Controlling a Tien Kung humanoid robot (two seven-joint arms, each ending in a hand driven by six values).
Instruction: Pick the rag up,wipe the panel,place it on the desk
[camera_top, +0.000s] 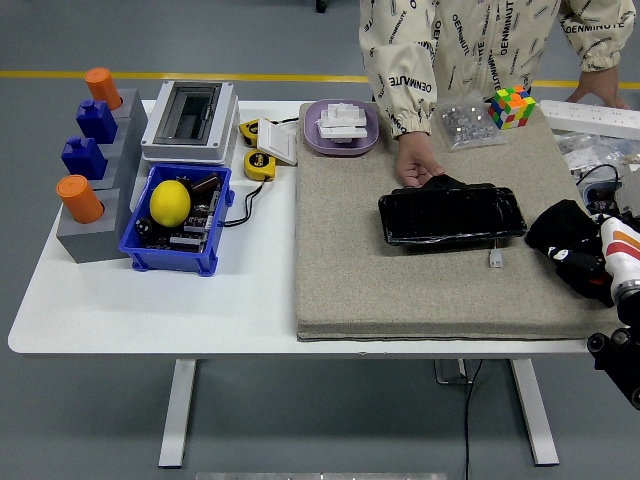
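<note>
Our right robot hand (585, 262) comes in at the table's right edge and rests on the black rag (562, 232), bunched on the grey felt mat (400, 270); whether its fingers have closed on the cloth we cannot tell, since dark hand and dark rag merge. The left robot hand is out of view. The glossy black panel (452, 215) lies flat just left of the rag, a person's hand (416, 162) steadying its far-left corner.

To wipe well, we judge, we should gather the rag firmly before lifting, then sweep it leftward along the panel with light, even pressure, stopping short of the person's hand. A small white connector (495, 259) lies just in front of the panel, between rag and panel, and could snag.

Further off sit a Rubik's cube (511, 106), a bag of small metal parts (463, 124), a purple tray (342, 126), and a blue bin (180, 220) holding a lemon (170, 201).
</note>
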